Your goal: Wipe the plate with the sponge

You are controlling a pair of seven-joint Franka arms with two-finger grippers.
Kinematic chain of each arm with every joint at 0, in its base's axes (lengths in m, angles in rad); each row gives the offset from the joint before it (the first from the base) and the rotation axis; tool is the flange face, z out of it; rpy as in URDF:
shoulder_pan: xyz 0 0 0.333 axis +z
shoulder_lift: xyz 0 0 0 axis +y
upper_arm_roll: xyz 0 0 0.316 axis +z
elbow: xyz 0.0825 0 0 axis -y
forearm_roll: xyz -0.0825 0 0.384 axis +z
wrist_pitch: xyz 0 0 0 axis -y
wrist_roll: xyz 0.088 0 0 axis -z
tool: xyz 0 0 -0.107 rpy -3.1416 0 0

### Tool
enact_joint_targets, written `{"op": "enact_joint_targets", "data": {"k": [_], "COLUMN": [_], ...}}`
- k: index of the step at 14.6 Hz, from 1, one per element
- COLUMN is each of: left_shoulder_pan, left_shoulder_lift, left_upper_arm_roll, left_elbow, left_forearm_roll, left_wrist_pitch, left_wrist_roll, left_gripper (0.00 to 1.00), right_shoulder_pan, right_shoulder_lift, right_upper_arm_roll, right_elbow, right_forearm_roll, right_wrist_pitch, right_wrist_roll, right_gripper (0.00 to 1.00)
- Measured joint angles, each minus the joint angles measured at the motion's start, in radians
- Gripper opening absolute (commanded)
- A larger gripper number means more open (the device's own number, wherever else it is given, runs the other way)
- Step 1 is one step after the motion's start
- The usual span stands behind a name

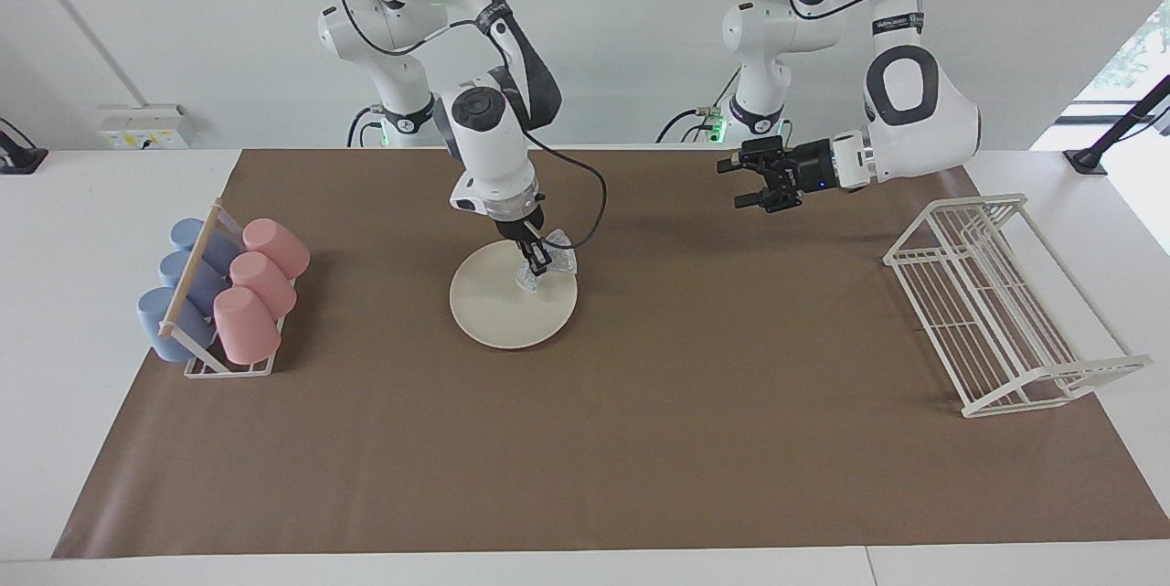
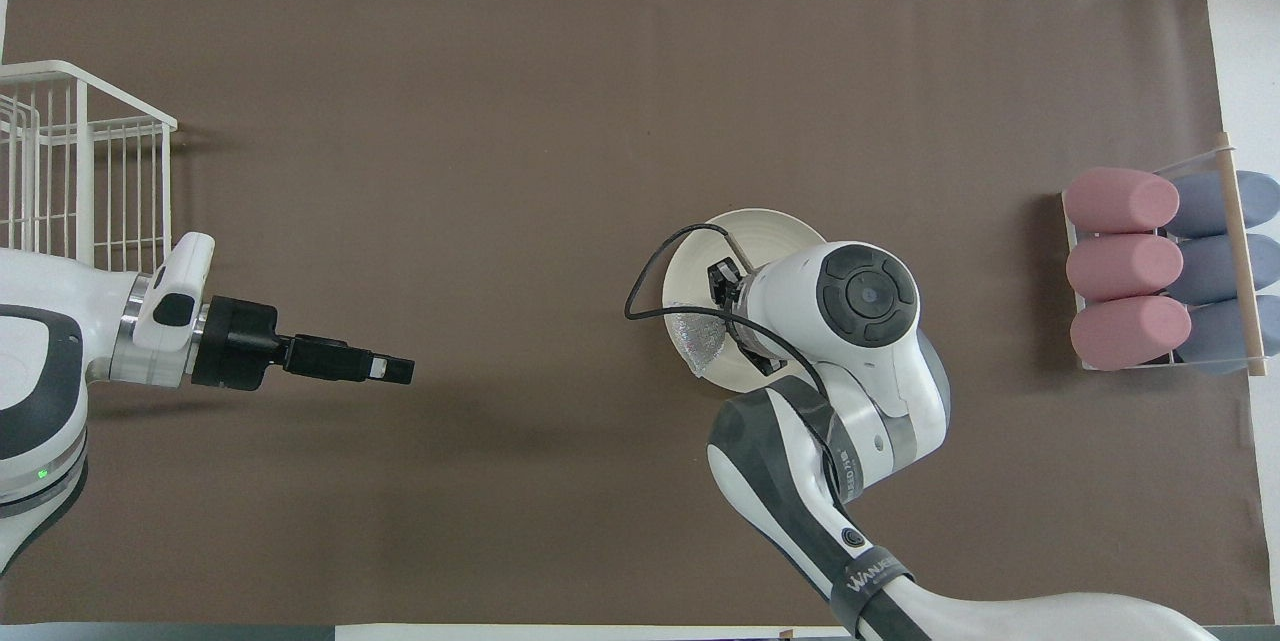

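Observation:
The cream-white plate (image 1: 507, 316) (image 2: 760, 231) lies flat on the brown mat, mid-table. My right gripper (image 1: 533, 265) points down over the plate's rim nearest the robots and is shut on the silvery mesh sponge (image 1: 555, 262) (image 2: 703, 341). The sponge hangs from the fingers and its lower edge reaches the plate's surface. In the overhead view the right wrist covers much of the plate and the fingers. My left gripper (image 1: 737, 185) (image 2: 400, 371) hovers open and holds nothing, level over the mat toward the left arm's end, well apart from the plate.
A rack of pink and blue cups (image 1: 224, 293) (image 2: 1160, 266) lies at the right arm's end of the mat. A white wire rack (image 1: 996, 312) (image 2: 80, 161) stands at the left arm's end. Brown mat (image 1: 640, 440) covers the table.

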State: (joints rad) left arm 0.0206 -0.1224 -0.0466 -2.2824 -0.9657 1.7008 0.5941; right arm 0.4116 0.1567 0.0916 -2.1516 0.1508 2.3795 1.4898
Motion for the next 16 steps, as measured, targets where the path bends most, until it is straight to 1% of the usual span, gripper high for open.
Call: {"op": "enact_joint_targets", "data": {"k": [3, 7, 9, 13, 16], "left_shoulder_pan": [0.000, 0.000, 0.001, 0.001, 0.001], "left_shoulder_lift": [0.000, 0.005, 0.007, 0.008, 0.008], "left_upper_arm_roll": [0.000, 0.000, 0.001, 0.002, 0.002], "left_elbow": [0.017, 0.052, 0.054, 0.054, 0.057], "left_forearm_roll": [0.125, 0.288, 0.330, 0.396, 0.432], "left_wrist_pitch": [0.038, 0.107, 0.129, 0.173, 0.186], "left_wrist_roll": [-0.005, -0.061, -0.077, -0.148, -0.221], "left_gripper": [1.00, 1.00, 1.00, 1.00, 1.00], "right_shoulder_pan": [0.000, -0.006, -0.029, -0.119, -0.139], "right_shoulder_lift": [0.033, 0.051, 0.052, 0.052, 0.052], "right_upper_arm_roll": [0.000, -0.001, 0.000, -0.001, -0.001], "right_elbow": [-0.005, -0.006, -0.008, -0.010, -0.011], "right_forearm_roll": [0.000, 0.000, 0.000, 0.000, 0.000], "right_wrist_pitch": [0.003, 0.004, 0.004, 0.004, 0.004], "right_wrist_roll": [-0.003, -0.031, -0.082, -0.243, -0.310], "right_gripper": [0.00, 0.00, 0.00, 0.00, 0.00]}}
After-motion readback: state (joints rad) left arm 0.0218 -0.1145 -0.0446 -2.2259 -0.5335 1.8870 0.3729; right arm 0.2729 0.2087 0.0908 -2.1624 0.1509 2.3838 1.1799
